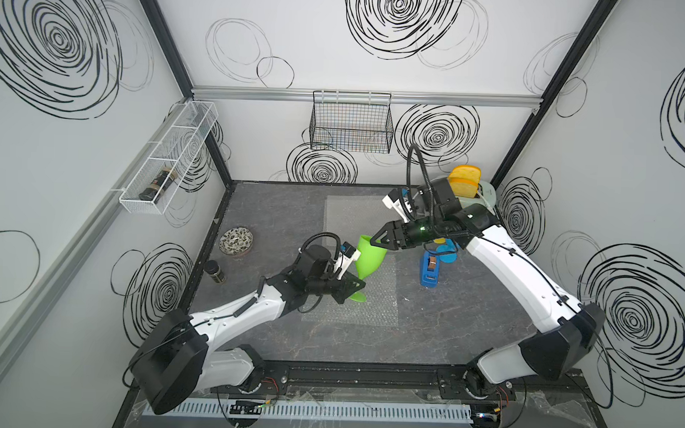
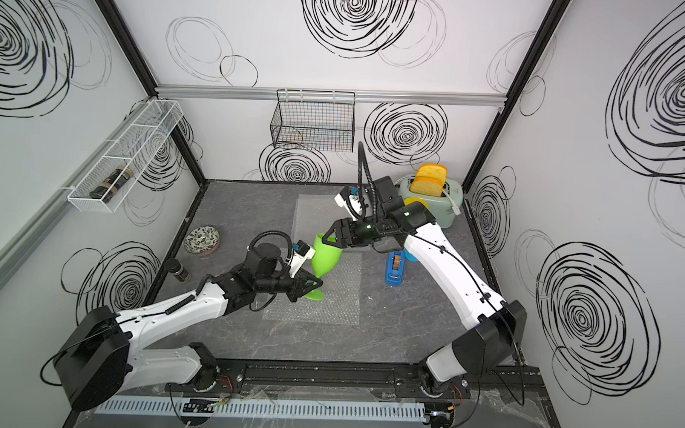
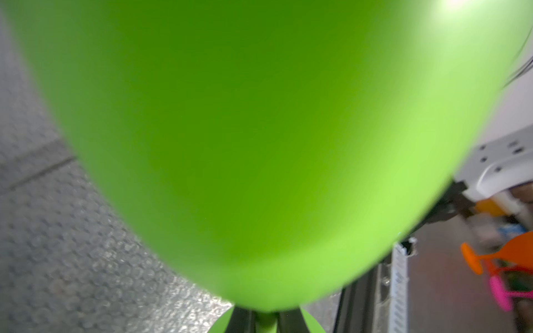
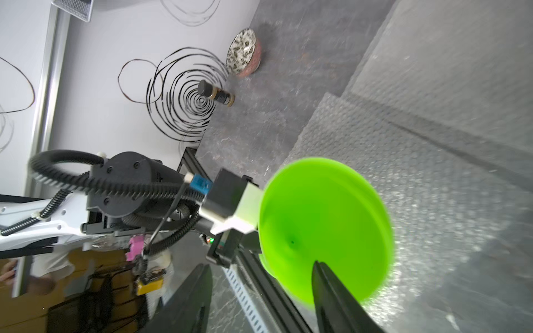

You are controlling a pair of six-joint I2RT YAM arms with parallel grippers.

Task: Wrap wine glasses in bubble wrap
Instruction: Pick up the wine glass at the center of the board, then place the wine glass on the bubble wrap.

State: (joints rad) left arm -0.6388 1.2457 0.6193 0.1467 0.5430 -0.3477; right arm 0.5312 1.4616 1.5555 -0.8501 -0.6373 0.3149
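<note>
No readable text, brand or number; spice jar (image 1: 216,272) label too small to read.

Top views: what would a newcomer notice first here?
The green goblet, tilted mid-table over a bubble wrap sheet, with the left gripper shut on its stem and the right gripper open astride its rim. Next, the toaster holding bread in the back right corner.
</note>
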